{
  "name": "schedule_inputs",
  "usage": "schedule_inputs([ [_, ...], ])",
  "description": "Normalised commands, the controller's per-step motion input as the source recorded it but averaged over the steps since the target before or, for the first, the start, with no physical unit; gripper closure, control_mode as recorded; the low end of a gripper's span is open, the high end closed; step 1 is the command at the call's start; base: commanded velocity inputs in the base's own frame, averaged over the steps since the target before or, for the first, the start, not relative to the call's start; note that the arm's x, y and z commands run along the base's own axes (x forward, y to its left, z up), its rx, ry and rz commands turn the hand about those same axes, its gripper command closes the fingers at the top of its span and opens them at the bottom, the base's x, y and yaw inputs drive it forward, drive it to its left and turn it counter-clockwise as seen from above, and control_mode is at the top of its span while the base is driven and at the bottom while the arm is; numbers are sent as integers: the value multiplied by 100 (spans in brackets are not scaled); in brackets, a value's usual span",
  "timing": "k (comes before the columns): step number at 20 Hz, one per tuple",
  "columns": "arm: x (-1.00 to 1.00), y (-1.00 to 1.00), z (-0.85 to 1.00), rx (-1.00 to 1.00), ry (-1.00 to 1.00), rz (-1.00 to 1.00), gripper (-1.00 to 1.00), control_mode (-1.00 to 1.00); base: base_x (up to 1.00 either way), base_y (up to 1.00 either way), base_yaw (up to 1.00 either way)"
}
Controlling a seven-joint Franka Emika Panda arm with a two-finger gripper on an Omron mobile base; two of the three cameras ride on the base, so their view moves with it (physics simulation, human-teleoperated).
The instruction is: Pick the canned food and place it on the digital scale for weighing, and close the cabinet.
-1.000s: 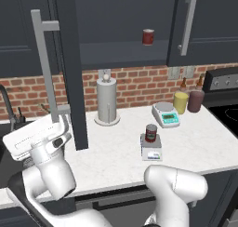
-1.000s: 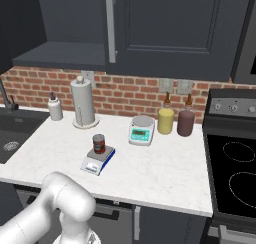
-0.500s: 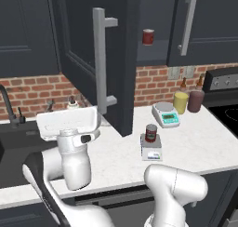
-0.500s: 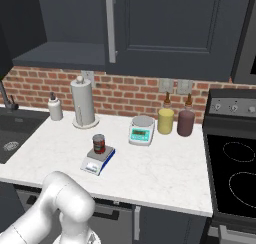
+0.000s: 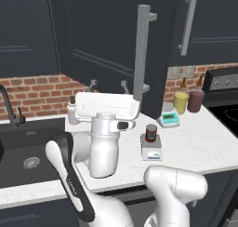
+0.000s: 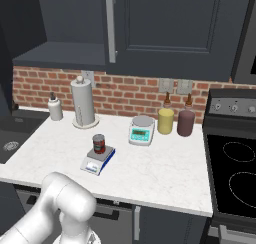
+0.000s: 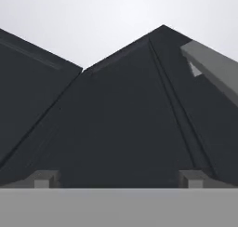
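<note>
My pincer (image 7: 116, 177) is spread wide with nothing in it, right up against the dark cabinet door (image 5: 109, 44), whose long grey handle (image 5: 142, 49) is off to one side of me. The can (image 5: 151, 133) stands upright on the flat grey scale (image 5: 151, 151) on the white counter (image 6: 160, 173). Behind it are a white round-plate scale (image 6: 141, 130), a yellow jar (image 6: 165, 120) and a dark jar (image 6: 185, 122) side by side, a paper towel roll (image 6: 83, 102) and a small white bottle (image 6: 55, 108). My own arm blocks much of the counter in the left view.
</note>
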Motion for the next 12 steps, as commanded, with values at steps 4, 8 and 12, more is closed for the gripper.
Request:
schedule_inputs([
  [4, 0, -73, 53, 26, 8, -20, -100, -100, 0, 0, 0],
  [8, 3, -66, 58, 14, 23, -20, -100, -100, 0, 0, 0],
  [12, 2, -29, 83, 2, 23, -21, -100, -100, 0, 0, 0],
])
